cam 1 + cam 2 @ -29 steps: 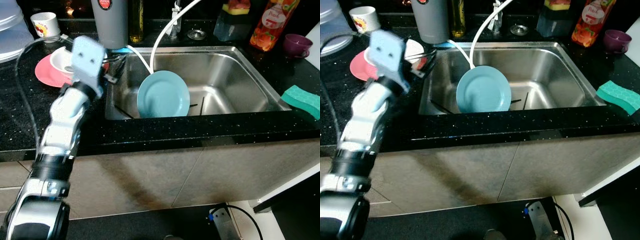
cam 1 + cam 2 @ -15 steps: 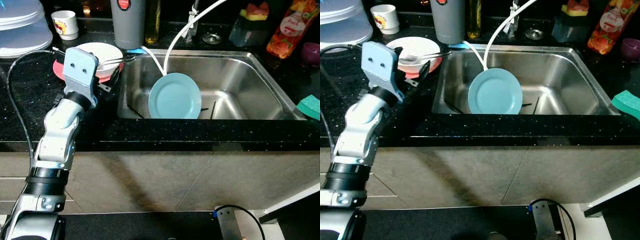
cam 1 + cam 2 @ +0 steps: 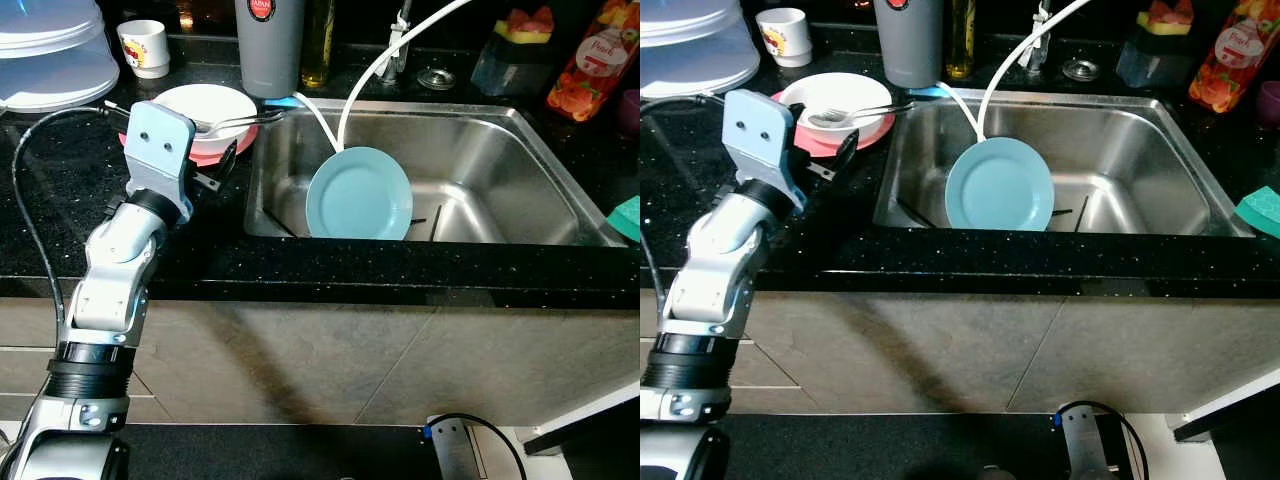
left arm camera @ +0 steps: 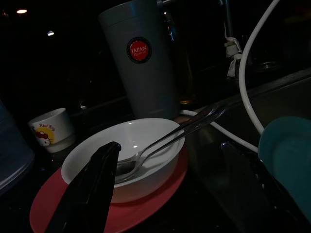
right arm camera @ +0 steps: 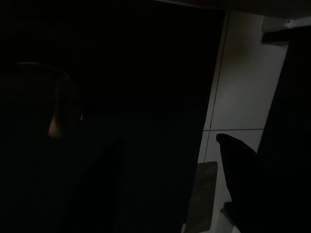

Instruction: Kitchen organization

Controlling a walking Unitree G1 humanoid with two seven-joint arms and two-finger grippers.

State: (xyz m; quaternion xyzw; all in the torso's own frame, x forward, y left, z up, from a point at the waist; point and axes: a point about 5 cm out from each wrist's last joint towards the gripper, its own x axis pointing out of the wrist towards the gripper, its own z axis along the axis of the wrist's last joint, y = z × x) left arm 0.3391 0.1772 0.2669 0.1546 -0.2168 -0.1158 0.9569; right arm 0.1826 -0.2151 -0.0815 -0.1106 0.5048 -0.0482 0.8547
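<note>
**Black speckled counter, steel sink, left arm raised at the dishes**

Black speckled countertop (image 3: 60,200) runs around a stainless sink (image 3: 480,140). On the counter left of the sink, a white bowl (image 3: 205,108) sits on a pink plate (image 3: 235,150), with a metal spoon and fork (image 3: 235,122) resting in the bowl and their handles reaching over the sink's edge. The left gripper (image 3: 830,160) hovers just in front of the plate, its fingers spread apart and holding nothing. A light blue plate (image 3: 359,194) stands tilted on edge inside the sink, with a white hose (image 3: 390,55) curving down behind it. Behind the bowl stand a grey tumbler (image 3: 269,45) and a small printed mug (image 3: 143,47). A green sponge (image 3: 1262,210) lies on the counter right of the sink. The right gripper (image 5: 170,160) hangs in the dark, its fingers parted and empty.
</note>
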